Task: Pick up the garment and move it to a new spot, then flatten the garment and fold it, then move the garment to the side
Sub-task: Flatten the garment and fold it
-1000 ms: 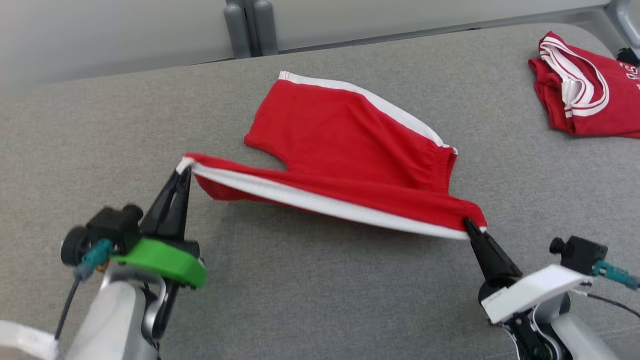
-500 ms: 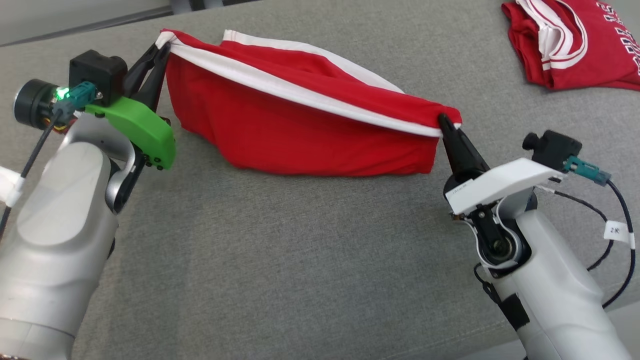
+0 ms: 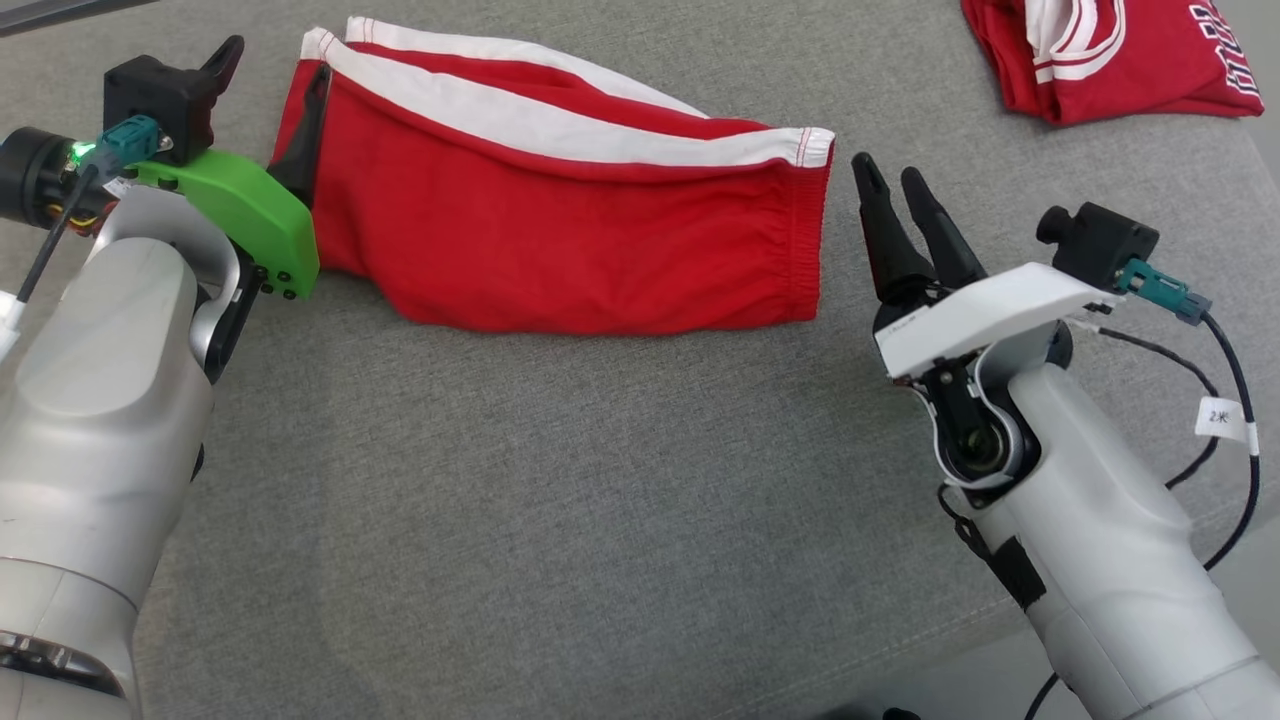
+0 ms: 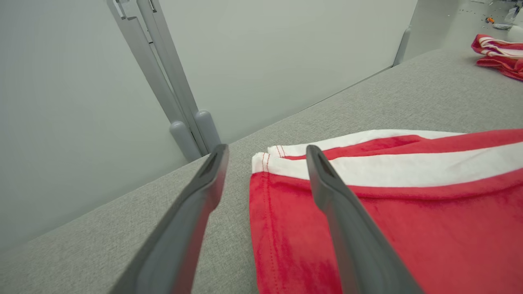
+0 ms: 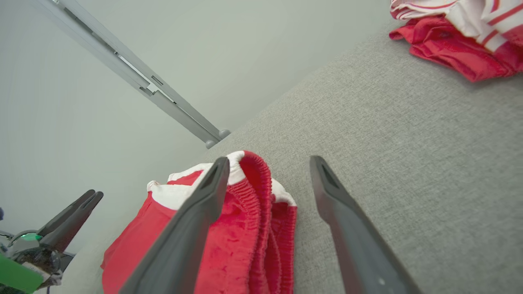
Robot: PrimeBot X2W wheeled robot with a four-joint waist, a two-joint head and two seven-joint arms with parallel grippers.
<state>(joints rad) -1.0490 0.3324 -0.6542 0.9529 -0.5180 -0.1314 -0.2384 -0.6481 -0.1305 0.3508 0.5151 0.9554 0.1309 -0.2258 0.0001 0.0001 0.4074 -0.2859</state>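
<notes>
The garment (image 3: pixel 560 240) is a pair of red shorts with white side stripes, lying folded lengthwise on the grey table (image 3: pixel 600 520). My left gripper (image 3: pixel 277 60) is open at its left end, one finger over the hem corner and the other off the cloth. The left wrist view shows the garment (image 4: pixel 408 228) under the right finger of that gripper (image 4: pixel 266 149). My right gripper (image 3: pixel 885 168) is open and holds nothing, just right of the elastic waistband. In the right wrist view the bunched waistband of the garment (image 5: pixel 241 245) lies between the fingers of that gripper (image 5: pixel 269 159).
A second red and white garment (image 3: pixel 1100 50) lies folded at the table's far right corner, also seen as a red bundle (image 5: pixel 457 45). A pale wall with a grey post (image 4: pixel 179 122) runs behind the table. Bare grey table stretches in front of the shorts.
Both grippers have opened and let go of the garment's ends. The garment has dropped from hanging stretched between them to lying on the table. The head camera has shifted too.
</notes>
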